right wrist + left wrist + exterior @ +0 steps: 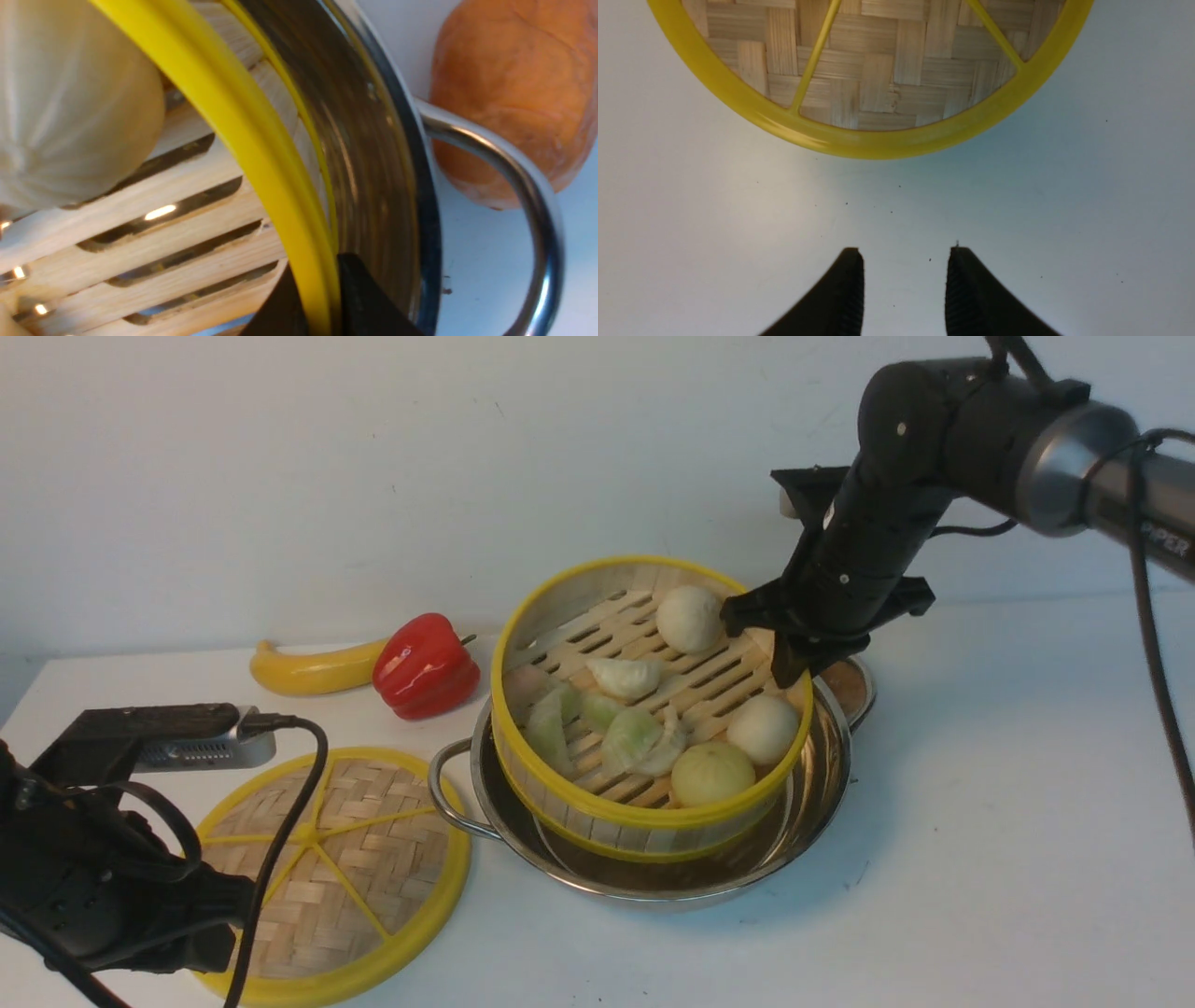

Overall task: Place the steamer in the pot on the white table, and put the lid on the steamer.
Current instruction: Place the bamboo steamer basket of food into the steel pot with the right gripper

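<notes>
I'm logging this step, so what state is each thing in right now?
steamer: uncovered, tilted, lower edge inside the pot.
pot: upright on the white table.
lid: flat on the table, ungripped.
right hand: shut on the steamer's rim.
left hand: open, empty, near the lid's edge.
</notes>
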